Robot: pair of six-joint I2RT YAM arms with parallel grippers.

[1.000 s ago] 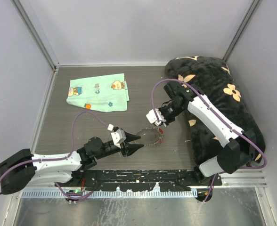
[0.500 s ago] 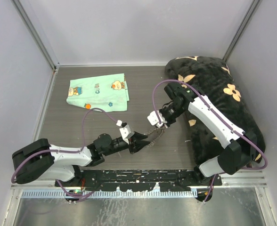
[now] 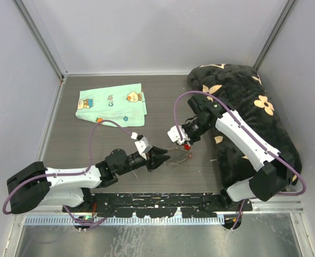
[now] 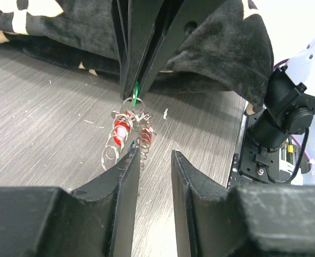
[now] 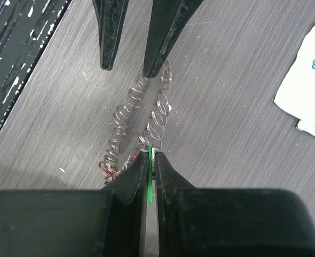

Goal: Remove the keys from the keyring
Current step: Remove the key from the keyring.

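while my right end effector [image 3: 182, 142] is clamped on the thin green plastic head of a key [image 5: 148, 179], the large thin silver wire keyring [image 3: 179, 157] droops from that pinch toward the grey wood-grain tabletop [image 3: 77, 144]. seen from my right wrist, the loop stretches away from my fingers as two strands of coiled silver wire, running toward my left end effector [image 3: 164, 159]. my left end effector's two black fingers stand apart with nothing between them. from my left wrist the keyring hangs just beyond the tip of one finger [image 4: 130, 160], and i cannot tell whether that tip touches it. two red plastic key heads [image 4: 121, 127] show in the bunch, just below the green one. both of my end effectors meet near the middle of the tabletop, the left reaching in from the near left, the right bending down from the far right. a black plush cushion with beige flowers [image 3: 243, 107] lies along the right side, behind my right arm. a mint-green cartoon-print cloth [image 3: 112, 104] lies flat at the far left, well apart from the keyring.
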